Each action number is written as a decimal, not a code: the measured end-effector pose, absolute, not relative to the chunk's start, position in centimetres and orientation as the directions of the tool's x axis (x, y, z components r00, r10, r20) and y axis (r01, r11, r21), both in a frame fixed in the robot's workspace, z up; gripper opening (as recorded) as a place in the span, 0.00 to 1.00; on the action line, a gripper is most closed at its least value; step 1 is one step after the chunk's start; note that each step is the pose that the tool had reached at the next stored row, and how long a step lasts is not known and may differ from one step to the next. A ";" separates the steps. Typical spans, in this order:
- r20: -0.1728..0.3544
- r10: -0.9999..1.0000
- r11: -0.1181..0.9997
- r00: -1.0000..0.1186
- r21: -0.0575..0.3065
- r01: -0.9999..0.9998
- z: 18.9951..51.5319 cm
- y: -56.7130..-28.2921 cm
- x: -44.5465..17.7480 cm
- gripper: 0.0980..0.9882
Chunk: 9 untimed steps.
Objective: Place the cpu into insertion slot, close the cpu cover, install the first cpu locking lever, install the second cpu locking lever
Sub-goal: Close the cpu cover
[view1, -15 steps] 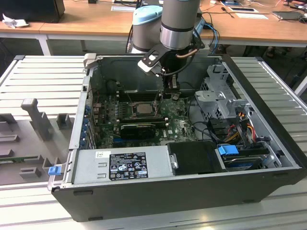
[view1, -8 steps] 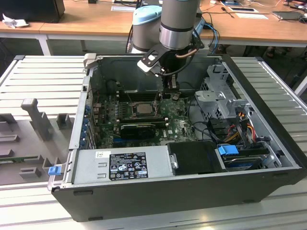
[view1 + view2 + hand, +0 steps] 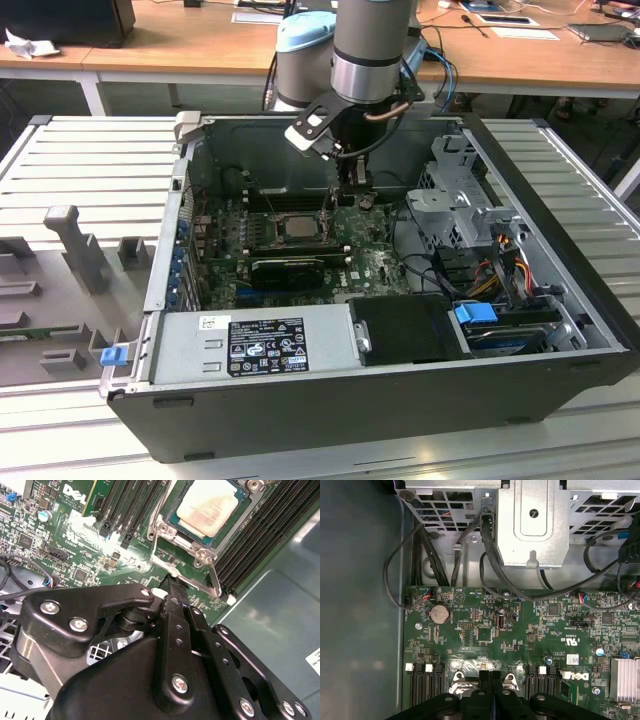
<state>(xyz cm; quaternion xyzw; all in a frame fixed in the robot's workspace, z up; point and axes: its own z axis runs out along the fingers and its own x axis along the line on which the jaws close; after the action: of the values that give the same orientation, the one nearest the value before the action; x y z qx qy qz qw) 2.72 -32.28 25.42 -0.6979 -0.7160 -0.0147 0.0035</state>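
1. Here the arm (image 3: 372,40) drops steeply from the exterior view's top into the open computer case (image 3: 400,410). Its wrist is turned so the gripper (image 3: 352,186) points down at the green motherboard (image 3: 380,265).
2. Gripper state: the two fingers (image 3: 485,682) are pressed flat against each other, clenched. Whether anything thin sits between them cannot be told.
3. The fingertips sit low over the board, just beside a corner of the socket frame, on the exterior view's right of it.
4. The cpu (image 3: 207,505) lies seated in the insertion slot (image 3: 270,228), silver top up. The cpu cover (image 3: 159,530) stands open beside it, and the chip lies uncovered.
5. A silver locking lever (image 3: 216,580) runs along the frame edge nearest the gripper. Latched or loose cannot be told.
6. Around the socket, long black memory slots (image 3: 265,535) flank it on both sides. A black expansion card (image 3: 288,268) lies just beside it, and the power supply (image 3: 250,345) fills the near wall.
7. The first wrist view looks across the board to a metal drive cage (image 3: 535,525), black cables (image 3: 490,570) draped below it, and a coin cell (image 3: 439,613).
8. The second wrist view gives the close look at chip, frame and lever, with the gripper's black body blocking the lower board.
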 end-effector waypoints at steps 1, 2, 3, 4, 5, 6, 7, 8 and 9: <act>0.026 0.999 0.025 -0.026 0.016 1.000 25.4 -32.3 2.7 0.01; 0.026 0.999 0.025 -0.026 0.016 1.000 25.4 -32.3 2.7 0.01; 0.026 0.999 0.025 -0.026 0.016 1.000 25.4 -32.3 2.7 0.01; 0.025 0.999 0.025 -0.026 0.016 1.000 25.4 -32.3 2.6 0.01; 0.025 0.999 0.025 -0.026 0.016 1.000 25.4 -32.3 2.6 0.01; 0.025 0.999 0.025 -0.026 0.016 1.000 25.4 -32.3 2.6 0.01; 0.025 0.999 0.025 -0.026 0.016 1.000 25.4 -32.3 2.5 0.01; 0.026 0.999 0.025 -0.026 0.016 1.000 25.4 -32.3 2.5 0.01; 0.026 0.999 0.025 -0.026 0.016 1.000 25.4 -32.3 2.5 0.01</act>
<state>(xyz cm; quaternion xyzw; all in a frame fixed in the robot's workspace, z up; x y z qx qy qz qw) 2.50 -32.28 25.42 -0.6979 -0.7160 -0.0147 0.0035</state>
